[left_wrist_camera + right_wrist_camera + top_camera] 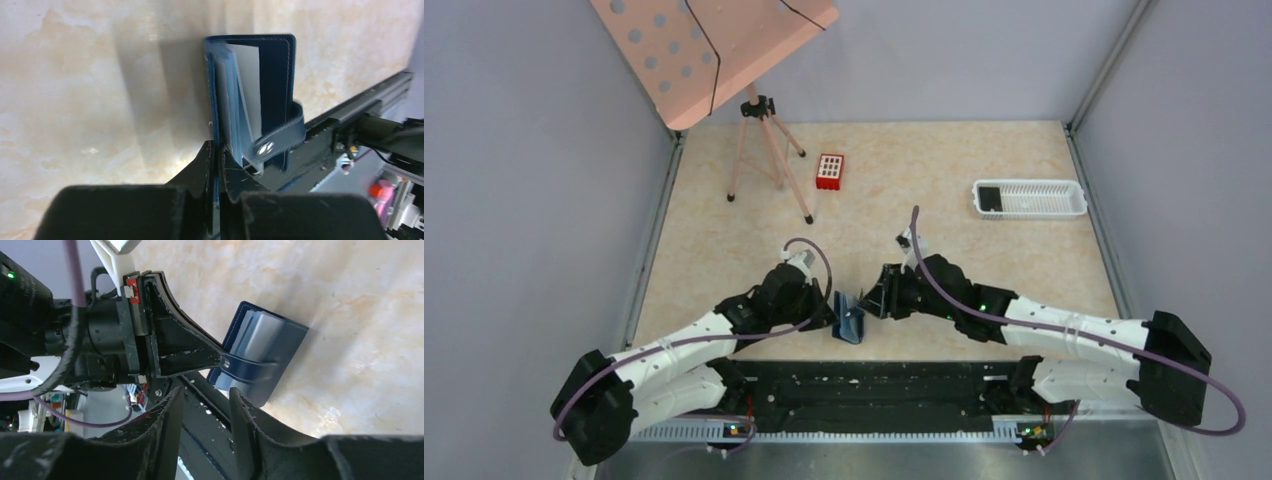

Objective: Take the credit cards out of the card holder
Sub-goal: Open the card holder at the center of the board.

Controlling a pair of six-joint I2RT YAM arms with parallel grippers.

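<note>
**Blue wallet [851, 320] held between the two arms, close to the desk's [984, 270] near edge.**
The left hand [216, 150] is clamped tight on the wallet's cover edge. The right hand [202, 395] waits just beside it, fingers apart and gripping nothing. A black rail [874, 385] runs close by on the near side. Well apart, across bare desk, stand a white tray [1034, 200] holding one dark card [990, 197], a red box [828, 171] and a tripod [769, 160].

Left end effector [216, 162] clamped on edge of blue card holder [272, 75], upright on tabletop [90, 100]; snap tab [280, 137] hanging loose.
</note>
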